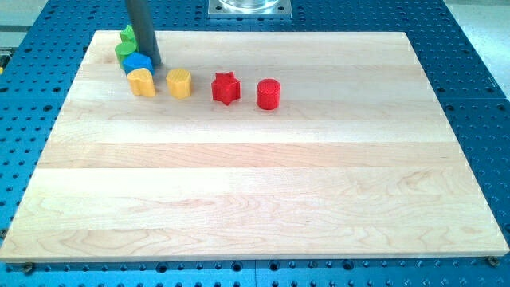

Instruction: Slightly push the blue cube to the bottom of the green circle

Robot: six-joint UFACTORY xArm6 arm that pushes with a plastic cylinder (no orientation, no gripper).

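Note:
The blue cube [136,63] sits near the board's top left corner, just below the green circle [123,52]. A second green block [127,34] lies above the circle, partly hidden by the rod. My tip [154,64] rests on the board at the blue cube's right side, touching or almost touching it. A yellow heart-like block [142,82] lies right below the blue cube, close against it.
A yellow block [179,83] lies to the right of the yellow heart. A red star [225,88] and a red cylinder [268,94] stand further right. The wooden board [255,199] lies on a blue perforated table. A metal mount [249,7] is at the view's top.

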